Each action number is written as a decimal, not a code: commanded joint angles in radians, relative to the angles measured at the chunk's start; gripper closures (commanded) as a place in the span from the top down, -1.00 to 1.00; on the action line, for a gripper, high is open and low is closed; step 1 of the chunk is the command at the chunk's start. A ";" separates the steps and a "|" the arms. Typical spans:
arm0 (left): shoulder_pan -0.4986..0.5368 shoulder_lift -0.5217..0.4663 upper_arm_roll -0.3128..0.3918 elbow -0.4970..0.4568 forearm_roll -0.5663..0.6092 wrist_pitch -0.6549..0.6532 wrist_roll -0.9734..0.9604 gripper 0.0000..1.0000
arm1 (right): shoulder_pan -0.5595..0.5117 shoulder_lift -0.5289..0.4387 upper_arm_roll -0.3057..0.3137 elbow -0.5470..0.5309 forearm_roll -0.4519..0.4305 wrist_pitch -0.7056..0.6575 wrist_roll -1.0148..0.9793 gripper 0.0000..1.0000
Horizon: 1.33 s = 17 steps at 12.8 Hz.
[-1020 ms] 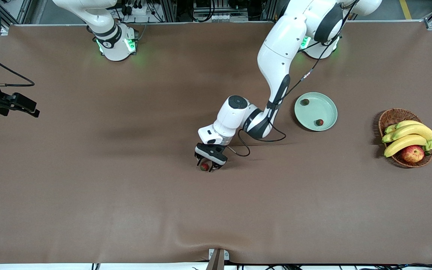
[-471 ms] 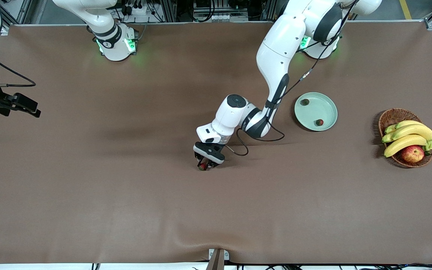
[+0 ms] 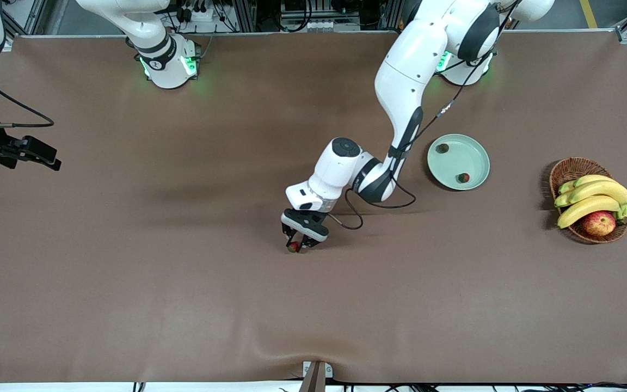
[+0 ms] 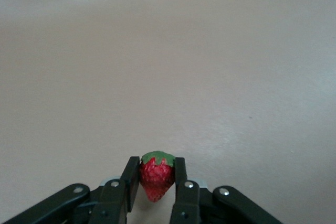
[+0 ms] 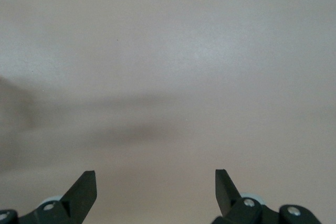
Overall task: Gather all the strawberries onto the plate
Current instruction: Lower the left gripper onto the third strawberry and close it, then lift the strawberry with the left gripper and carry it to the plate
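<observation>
A strawberry (image 3: 293,246) is gripped between the jaws of the left gripper (image 3: 295,244), low over the middle of the brown worktop (image 3: 183,305). In the left wrist view the same strawberry (image 4: 156,175) is seen pinched between the two black fingers (image 4: 180,179), its green top up and its red tip pointing down; whether the tip touches the worktop cannot be told. The left gripper (image 4: 155,182) is thus clenched on the fruit.

The plate (image 3: 475,152) lies toward the left arm's end of the worktop, at about two o'clock from the held strawberry and well apart from it. Two more strawberries are lying in it: one (image 3: 442,148) near the rim at about ten o'clock of the plate, the other (image 3: 462,178) near the rim at about five o'clock.

A wicker basket (image 3: 568,170) is placed at about three o'clock from the plate, closer to the end of the worktop, with bananas (image 3: 591,198) and an apple (image 3: 598,222) in it.

The right gripper (image 3: 28,153) is held at the right arm's end of the worktop, by its edge, where that arm waits. In the right wrist view the right gripper (image 5: 156,182) is shown with its jaws spread wide and nothing between them, only bare worktop below.
</observation>
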 commanded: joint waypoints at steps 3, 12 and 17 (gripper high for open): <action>0.050 -0.169 0.001 -0.150 0.000 -0.141 0.005 -1.00 | -0.004 -0.002 0.007 -0.011 -0.007 0.010 0.015 1.00; 0.177 -0.566 -0.002 -0.513 0.000 -0.473 0.029 -1.00 | 0.004 0.000 0.007 -0.011 0.014 0.008 0.015 1.00; 0.266 -0.758 -0.004 -0.693 -0.001 -0.633 0.079 -1.00 | 0.027 0.000 0.007 -0.013 0.016 0.007 0.017 1.00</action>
